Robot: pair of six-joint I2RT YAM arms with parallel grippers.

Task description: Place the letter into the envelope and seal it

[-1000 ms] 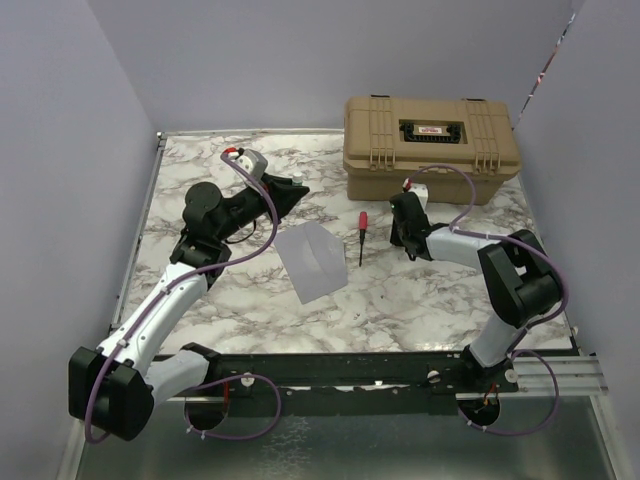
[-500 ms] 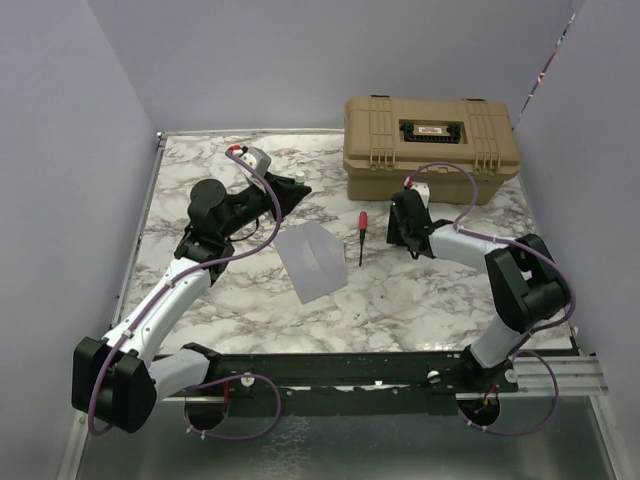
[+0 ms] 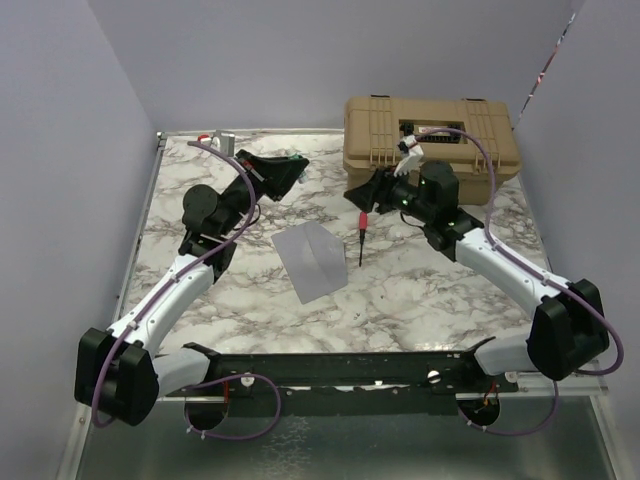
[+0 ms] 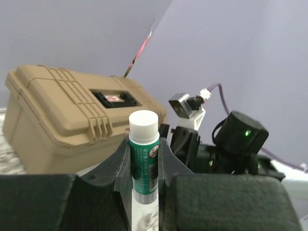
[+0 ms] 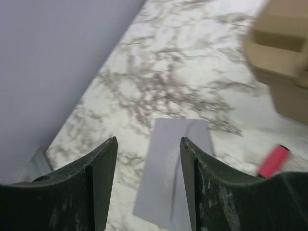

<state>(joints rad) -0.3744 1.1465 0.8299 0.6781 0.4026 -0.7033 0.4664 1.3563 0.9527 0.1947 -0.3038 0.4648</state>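
The grey envelope (image 3: 312,257) lies flat in the middle of the marble table, its flap crease showing; the right wrist view has it below the fingers (image 5: 171,178). No view shows the letter. My left gripper (image 3: 296,166) is raised over the back left of the table, well behind the envelope. In its wrist view the left gripper (image 4: 144,140) is shut on a green glue stick (image 4: 144,159) with a white cap, held upright. My right gripper (image 3: 352,192) hovers open and empty behind and to the right of the envelope, with nothing between its fingers (image 5: 148,140).
A big tan hard case (image 3: 430,145) stands at the back right, also seen from the left wrist (image 4: 62,110). A red-handled screwdriver (image 3: 362,224) lies just right of the envelope, under the right gripper. Grey walls close the left, back and right sides.
The right gripper has opened, risen and swung left to above the screwdriver. The left gripper, still holding the glue stick, has lifted and moved toward the back.
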